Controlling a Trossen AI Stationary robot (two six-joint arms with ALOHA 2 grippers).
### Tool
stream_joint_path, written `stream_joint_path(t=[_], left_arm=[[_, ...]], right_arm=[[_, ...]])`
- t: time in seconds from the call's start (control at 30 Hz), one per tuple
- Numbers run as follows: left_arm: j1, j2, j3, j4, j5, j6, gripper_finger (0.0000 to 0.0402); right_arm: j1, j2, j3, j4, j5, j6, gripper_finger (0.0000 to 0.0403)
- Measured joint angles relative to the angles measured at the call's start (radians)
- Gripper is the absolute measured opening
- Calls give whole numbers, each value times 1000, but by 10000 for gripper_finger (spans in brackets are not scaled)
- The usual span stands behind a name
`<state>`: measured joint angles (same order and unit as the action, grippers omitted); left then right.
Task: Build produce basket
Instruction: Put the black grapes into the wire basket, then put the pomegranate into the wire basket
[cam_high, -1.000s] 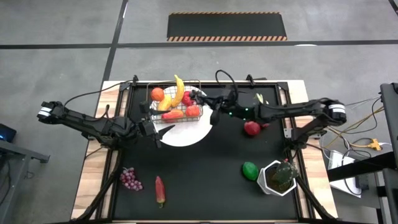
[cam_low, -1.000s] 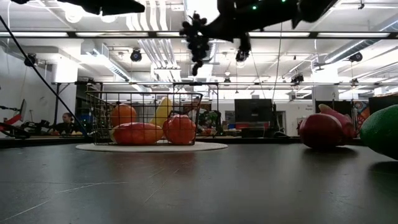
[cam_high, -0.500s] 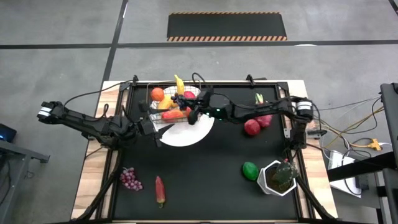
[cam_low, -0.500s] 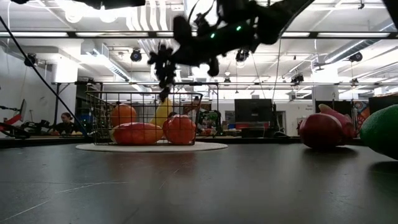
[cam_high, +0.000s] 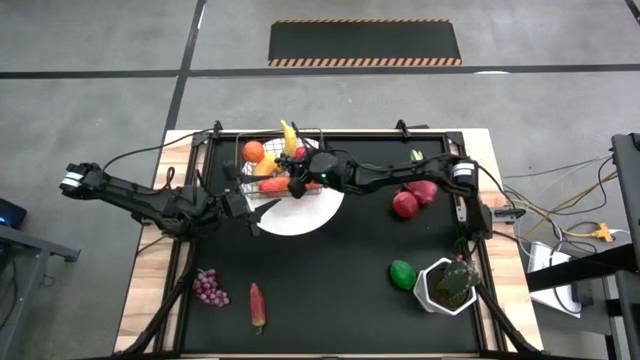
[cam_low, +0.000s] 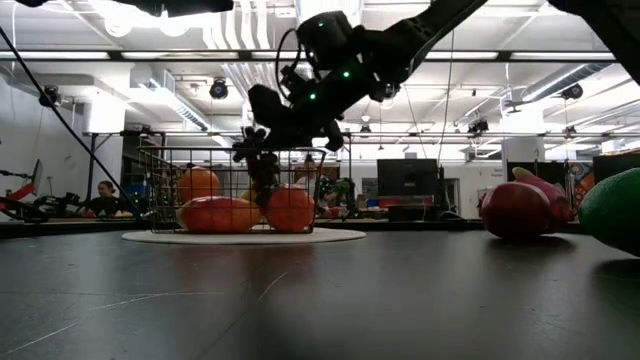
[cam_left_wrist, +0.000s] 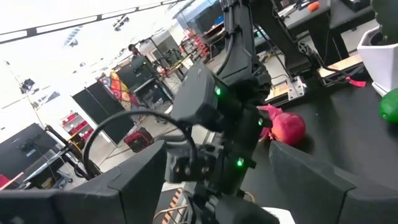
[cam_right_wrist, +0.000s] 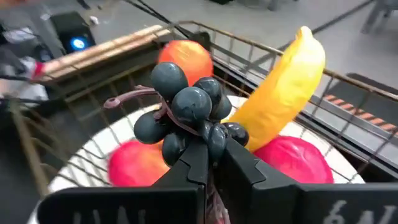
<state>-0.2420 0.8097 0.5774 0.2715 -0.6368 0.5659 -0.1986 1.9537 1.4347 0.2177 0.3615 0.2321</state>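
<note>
Dark grapes (cam_right_wrist: 186, 115) hang pinched in the right gripper (cam_right_wrist: 211, 163), its fingers closed tight on the bunch, down in the wire basket (cam_high: 283, 170). Beyond them in the basket lie a banana (cam_right_wrist: 280, 87), an orange (cam_right_wrist: 185, 59) and red fruit. This looks like the placing step; next comes lowering and letting go. Left gripper (cam_high: 240, 203) waits partly open beside the white plate (cam_high: 300, 218).

floor (cam_high: 100, 40): grey concrete, dark hazard-edged mat (cam_high: 365, 42)
ceiling (cam_low: 130, 60): strip lights, ducts
bkgd: monitor (cam_low: 405, 176), seated person (cam_low: 105, 195)
</note>
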Motion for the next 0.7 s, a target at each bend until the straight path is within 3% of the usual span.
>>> stream_joint_path(t=[0.2, 0.47, 0.7], left_arm=[[0, 0, 0, 0, 0, 0, 266], [0, 1, -2, 1, 0, 0, 266], [0, 2, -4, 1, 0, 0, 266]], right_arm=[[-2, 25, 43, -101, 67, 0, 72], [-3, -5, 44, -166, 68, -23, 163], [0, -73, 44, -261, 59, -47, 211]])
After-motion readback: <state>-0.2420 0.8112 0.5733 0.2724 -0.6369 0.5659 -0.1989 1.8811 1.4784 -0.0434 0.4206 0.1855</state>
